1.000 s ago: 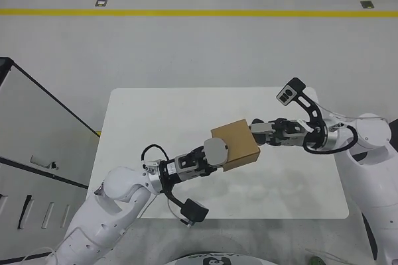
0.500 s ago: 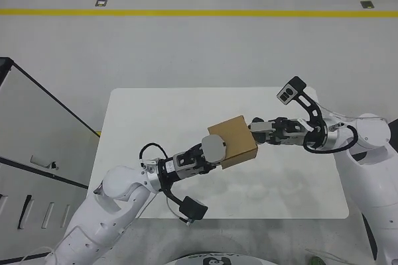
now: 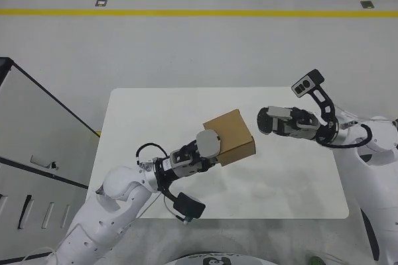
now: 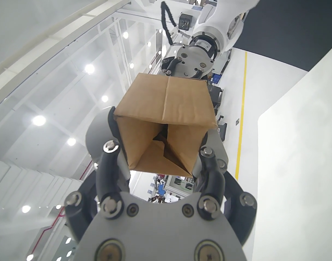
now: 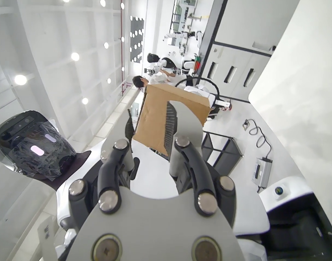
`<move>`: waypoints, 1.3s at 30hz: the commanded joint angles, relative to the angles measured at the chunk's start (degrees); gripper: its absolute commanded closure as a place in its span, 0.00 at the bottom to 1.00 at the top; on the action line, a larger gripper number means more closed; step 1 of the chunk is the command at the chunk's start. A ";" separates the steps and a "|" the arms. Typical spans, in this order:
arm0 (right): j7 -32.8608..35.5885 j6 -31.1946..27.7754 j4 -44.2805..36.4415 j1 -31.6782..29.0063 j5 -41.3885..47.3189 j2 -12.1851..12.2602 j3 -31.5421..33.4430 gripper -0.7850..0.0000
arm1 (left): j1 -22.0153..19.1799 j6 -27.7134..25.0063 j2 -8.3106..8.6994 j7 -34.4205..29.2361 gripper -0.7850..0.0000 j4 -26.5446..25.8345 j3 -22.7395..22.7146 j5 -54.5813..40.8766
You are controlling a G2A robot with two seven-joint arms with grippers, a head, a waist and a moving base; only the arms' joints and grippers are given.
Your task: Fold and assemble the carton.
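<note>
A brown cardboard carton (image 3: 230, 134) hangs above the middle of the white table (image 3: 285, 185). My left gripper (image 3: 209, 143) is shut on its near-left end. In the left wrist view the carton (image 4: 166, 104) sits between the fingers (image 4: 111, 148), its open end facing the camera with inner flaps folded inside. My right gripper (image 3: 265, 122) stands open just off the carton's right side, a small gap between them. In the right wrist view the carton (image 5: 152, 112) lies beyond the spread fingertips (image 5: 183, 120), with nothing between them.
A grey cabinet (image 3: 26, 132) stands left of the table. A yellow line (image 3: 199, 12) runs across the floor beyond it. Bare tabletop lies all around and under the carton.
My right gripper has drawn back to the right, away from the carton's side. The left gripper has shifted the carton slightly up and to the left.
</note>
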 commanded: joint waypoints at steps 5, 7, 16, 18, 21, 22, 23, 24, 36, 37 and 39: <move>-0.51 -2.54 0.16 -1.00 1.91 -0.12 1.04 0.00 | -0.68 0.64 -0.30 0.14 1.00 0.11 0.48 -3.30; -0.51 -2.54 0.16 -1.00 1.91 -0.12 1.04 0.00 | -0.76 0.86 -0.38 0.04 1.00 0.06 0.59 -4.03; 0.20 -8.42 -2.86 -1.42 -2.46 -0.11 1.59 0.00 | -0.58 0.81 -0.46 -0.82 1.00 -0.18 0.67 -5.07; 1.55 -13.29 -3.34 -1.70 -4.47 -0.12 2.27 0.00 | -0.39 1.32 -0.69 -1.61 1.00 -0.57 0.84 -8.25; 3.17 -20.25 -4.08 -2.28 -6.31 -0.20 3.11 0.00 | -0.62 2.14 -1.03 -2.41 1.00 -0.47 1.01 -12.11; 3.61 -21.72 -4.30 -2.42 -6.69 -0.21 3.27 0.00 | -0.71 2.21 -1.11 -2.45 1.00 -0.44 1.10 -12.85; 3.97 -24.08 -4.36 -2.81 -6.86 -0.26 3.57 0.00 | -1.01 2.40 -1.24 -2.40 1.00 -0.41 1.22 -14.03; 4.29 -26.12 -4.47 -2.97 -6.80 -0.30 3.83 0.00 | -1.33 2.32 -1.29 -2.39 1.00 -0.27 1.25 -13.91; 4.67 -32.11 -4.29 -2.92 -9.31 -0.38 4.75 0.00 | -2.65 1.99 -1.81 -4.46 1.00 -1.08 2.46 -15.17; 4.46 -32.26 -4.37 -2.87 -9.89 -0.37 4.84 0.00 | -2.56 1.98 -1.85 -4.91 1.00 -1.21 2.46 -15.55; 3.52 -36.45 -5.32 -2.29 -14.62 -0.42 5.01 0.00 | -2.29 2.11 -2.03 -5.64 1.00 -1.73 2.75 -17.53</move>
